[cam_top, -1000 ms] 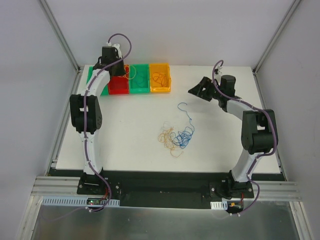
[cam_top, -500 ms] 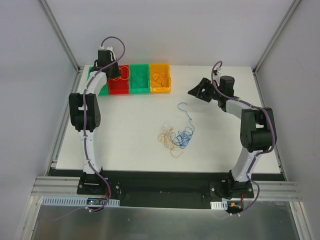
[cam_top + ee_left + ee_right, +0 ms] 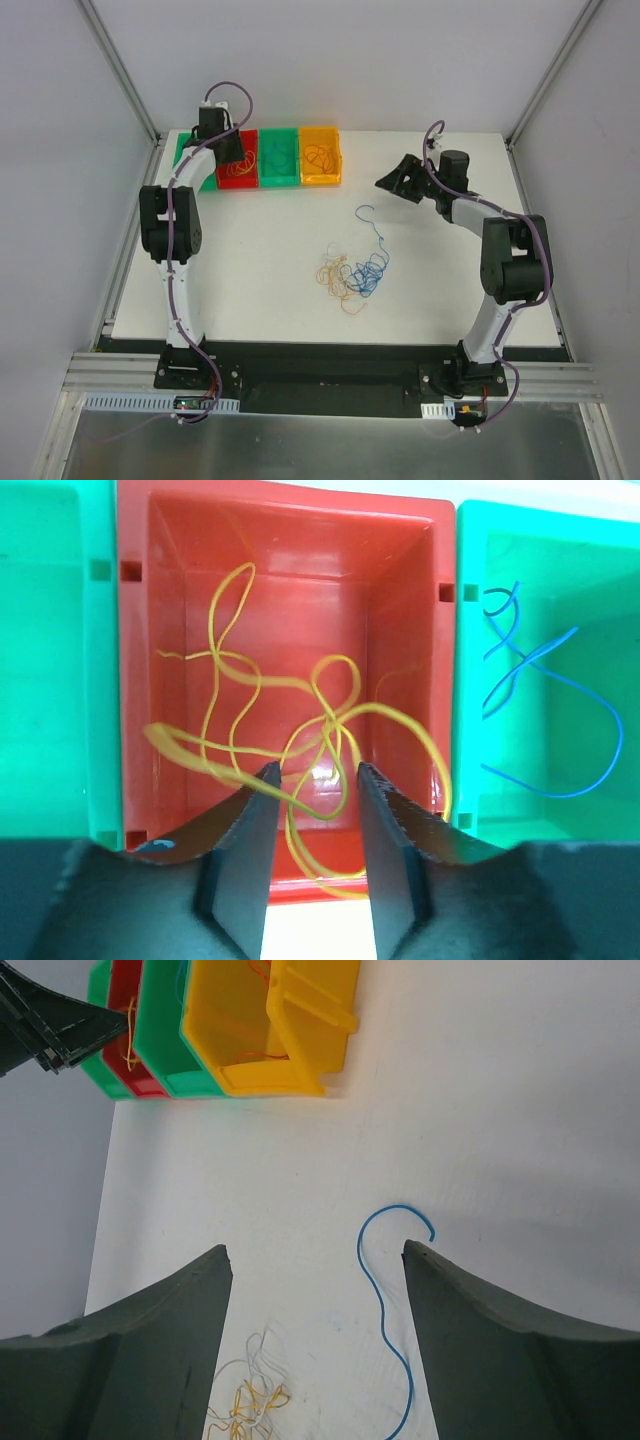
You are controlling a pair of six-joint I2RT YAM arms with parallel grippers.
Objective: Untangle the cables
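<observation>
A tangle of orange, white and blue cables (image 3: pixel 352 275) is shown well to the right of, and nearer than, the red bin (image 3: pixel 395 610), with one blue cable (image 3: pixel 361 1245) lying beyond it. Farther right of the bin, the right gripper (image 3: pixel 315 1250) is held above that cable, fingers spread wide. Over the bin, the left gripper (image 3: pixel 317 772) is narrowly parted above yellow cables (image 3: pixel 175 742) lying inside.

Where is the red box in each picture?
Top external: red bin at the table's far left, second in the row.
Left wrist: red bin fills the middle, yellow cables inside.
Right wrist: red bin is a thin strip, top left corner.
Shared landmark: the green bin beside it, holding a blue cable.
</observation>
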